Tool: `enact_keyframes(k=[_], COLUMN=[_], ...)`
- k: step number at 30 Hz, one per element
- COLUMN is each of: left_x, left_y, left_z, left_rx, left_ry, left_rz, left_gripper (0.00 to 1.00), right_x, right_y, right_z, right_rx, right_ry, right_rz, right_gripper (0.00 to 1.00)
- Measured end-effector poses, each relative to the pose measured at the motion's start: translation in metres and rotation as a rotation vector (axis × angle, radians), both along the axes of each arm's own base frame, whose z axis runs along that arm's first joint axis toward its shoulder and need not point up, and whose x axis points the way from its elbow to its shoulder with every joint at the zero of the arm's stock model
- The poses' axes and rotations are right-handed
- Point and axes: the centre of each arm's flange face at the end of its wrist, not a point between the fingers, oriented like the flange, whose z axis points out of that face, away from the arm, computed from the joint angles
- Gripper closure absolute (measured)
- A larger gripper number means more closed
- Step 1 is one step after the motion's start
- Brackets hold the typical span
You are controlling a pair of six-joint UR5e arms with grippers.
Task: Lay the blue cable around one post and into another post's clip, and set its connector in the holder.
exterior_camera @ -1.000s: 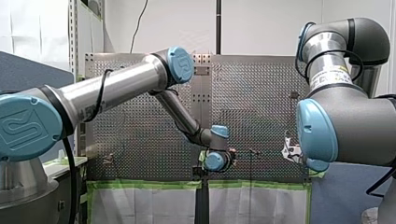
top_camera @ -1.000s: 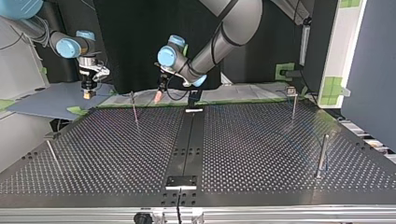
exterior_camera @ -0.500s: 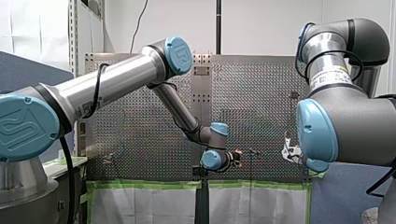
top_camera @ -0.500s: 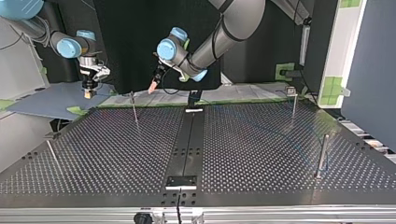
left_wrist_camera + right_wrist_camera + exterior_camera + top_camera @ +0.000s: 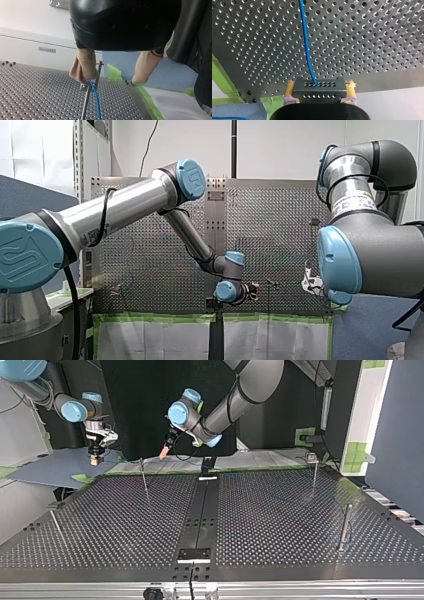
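At the top view's left, my right gripper is clenched on the black connector near the table's edge, with yellow pads on either side. The blue cable leaves the connector and runs straight ahead over the table. Further right, by a thin post, my left gripper hangs released, its beige pads wide apart. There the cable climbs beside the post to one pad's tip, not between the two.
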Motion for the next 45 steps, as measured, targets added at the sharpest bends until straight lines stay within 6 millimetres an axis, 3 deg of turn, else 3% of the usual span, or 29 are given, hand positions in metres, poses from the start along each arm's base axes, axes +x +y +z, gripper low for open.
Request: enact_keyframes(k=[16,32,45], left_x=[0.000,0.016,0.018], left_y=[0.000,0.022,0.025], left_z=[0.000,-0.002,0.000], left_rx=[-0.002,0.033,0.037], left_ry=[0.002,0.014,0.018], left_rz=[0.001,0.130,0.137], left_gripper=[0.02,0.02,0.02], right_x=[0.000,0.001,0.001], right_y=[0.000,0.001,0.001], right_z=[-0.002,-0.003,-0.005], right_rx=[0.003,0.003,0.006], right_ry=[-0.002,-0.002,-0.002], right_rz=[0.000,0.001,0.001], right_gripper=[0.98,0.98,0.98])
